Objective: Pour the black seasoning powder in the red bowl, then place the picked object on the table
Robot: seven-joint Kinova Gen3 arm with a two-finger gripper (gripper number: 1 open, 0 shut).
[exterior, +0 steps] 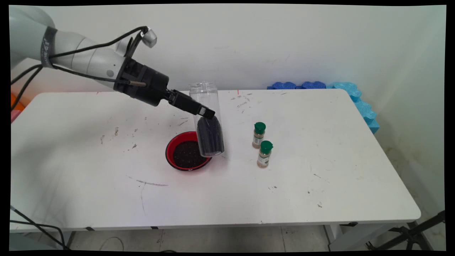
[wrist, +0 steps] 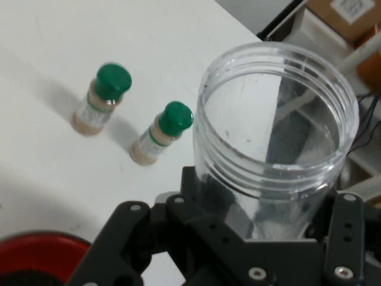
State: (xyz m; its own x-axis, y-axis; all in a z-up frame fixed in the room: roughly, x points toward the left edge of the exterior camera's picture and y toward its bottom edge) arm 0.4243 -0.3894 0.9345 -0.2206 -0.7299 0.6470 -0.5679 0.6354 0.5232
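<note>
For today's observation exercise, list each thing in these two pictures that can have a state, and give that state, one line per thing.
Tool: shut on the clear jar, at mid-height.
Clear jar: lidless, held slightly tilted, lower part filled with dark contents, base over the red bowl's right rim.
Red bowl: upright on the table, holding dark grains.
Two spice bottles: upright, green caps on, standing apart right of the bowl.

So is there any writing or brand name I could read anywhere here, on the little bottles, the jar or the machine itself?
No text here can be read.
Two green-capped spice bottles: pale labels, print too small to read.
Dark band on the arm: faint lettering, too blurred to make out.
Clear jar held by the gripper: no label visible.
Red bowl: no markings.
</note>
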